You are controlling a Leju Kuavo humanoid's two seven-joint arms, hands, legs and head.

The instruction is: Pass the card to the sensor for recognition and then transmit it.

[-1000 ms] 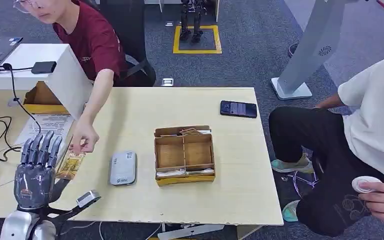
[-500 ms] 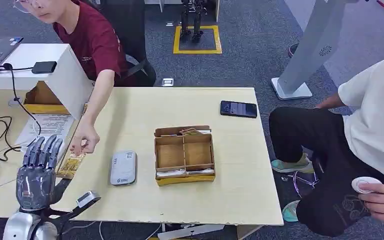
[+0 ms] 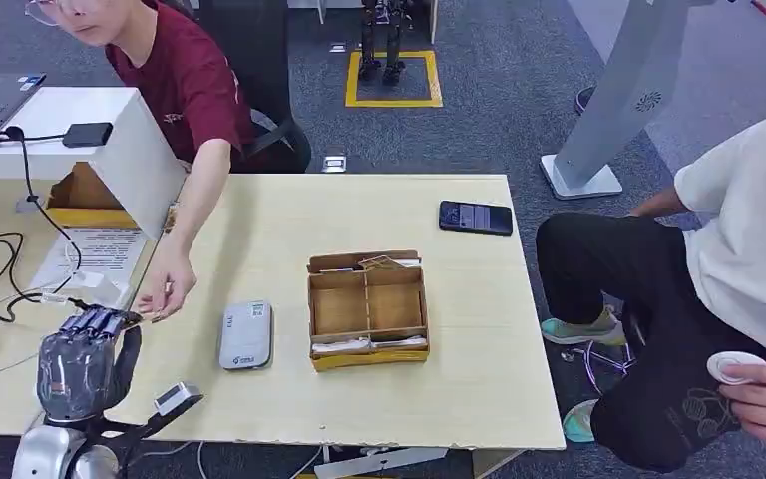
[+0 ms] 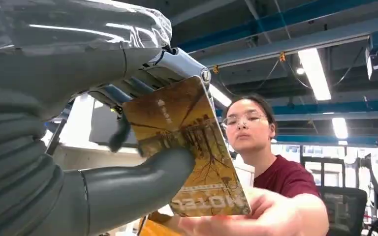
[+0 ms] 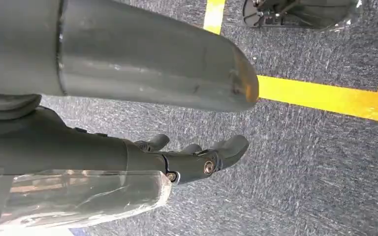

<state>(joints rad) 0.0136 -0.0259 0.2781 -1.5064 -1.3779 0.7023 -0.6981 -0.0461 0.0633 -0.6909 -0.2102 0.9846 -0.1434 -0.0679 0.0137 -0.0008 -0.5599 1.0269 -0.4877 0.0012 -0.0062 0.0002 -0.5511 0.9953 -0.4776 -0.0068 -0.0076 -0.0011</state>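
Gripping card [image 4: 187,147], left robot hand [image 3: 80,364] closed; person's hand [image 3: 163,286] touching card; right robot hand [image 5: 197,157] loosely open, empty.

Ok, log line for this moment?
left hand: grips card | person's hand: touching card | right hand: hanging, empty | sensor: untouched

Left hand [image 3: 78,361] gripping, right hand [image 5: 197,157] slack

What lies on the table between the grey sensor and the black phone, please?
In the head view, the cardboard box sits between the sensor and the phone; the rest of that stretch of table is bare.
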